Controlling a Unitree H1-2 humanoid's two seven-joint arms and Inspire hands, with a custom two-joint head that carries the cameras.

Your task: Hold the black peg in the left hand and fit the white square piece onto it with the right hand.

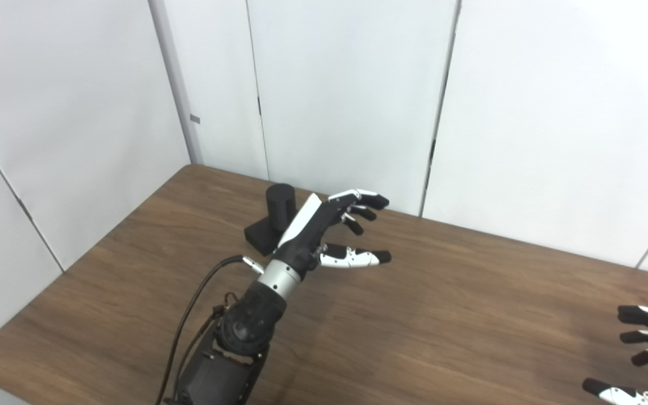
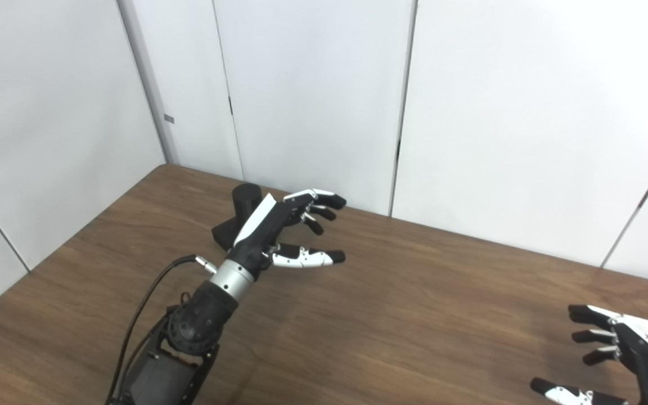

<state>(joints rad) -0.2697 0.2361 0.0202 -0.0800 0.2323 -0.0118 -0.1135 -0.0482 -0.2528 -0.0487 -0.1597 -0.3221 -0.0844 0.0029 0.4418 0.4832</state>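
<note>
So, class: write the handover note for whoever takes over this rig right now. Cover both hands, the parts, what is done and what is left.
Left hand: open, holding nothing, beside the black peg, on its right.
Right hand: open, holding nothing, low at the right edge of the table.
Black peg: upright on its black base, near the table's far edge.
White square piece: partly in view at the right edge, beside the right hand.
Done: nothing.
Left: grasp the peg, pick up the white piece, fit it on.

We read this as a lab test cell: bare wood-grain table (image 1: 442,315) boxed in by plain white partition panels (image 1: 346,95), with exposed cabling (image 1: 189,315) on the robot arm.
</note>
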